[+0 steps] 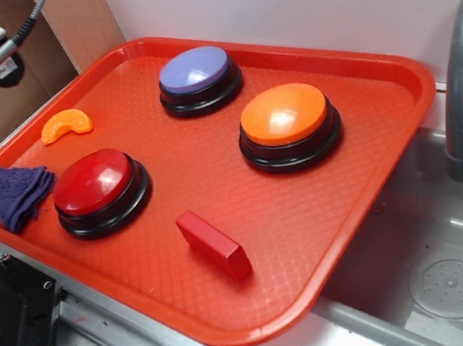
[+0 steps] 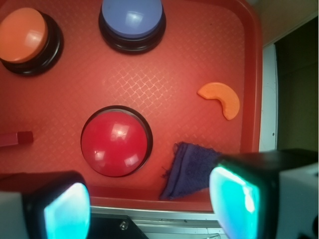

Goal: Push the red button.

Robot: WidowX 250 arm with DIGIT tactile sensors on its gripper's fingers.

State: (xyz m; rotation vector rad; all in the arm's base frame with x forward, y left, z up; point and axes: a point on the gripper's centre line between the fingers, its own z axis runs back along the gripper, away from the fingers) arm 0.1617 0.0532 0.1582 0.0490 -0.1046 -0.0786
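Near the tray's [image 1: 393,73] front-left corner sits the red button [image 1: 94,182], just beside a blue cloth [image 1: 10,189]. Above and well apart, the claw [image 2: 149,204] hangs wide open, holding nothing; the button lies ahead of it, seemingly slightly toward one finger, so down and forward.
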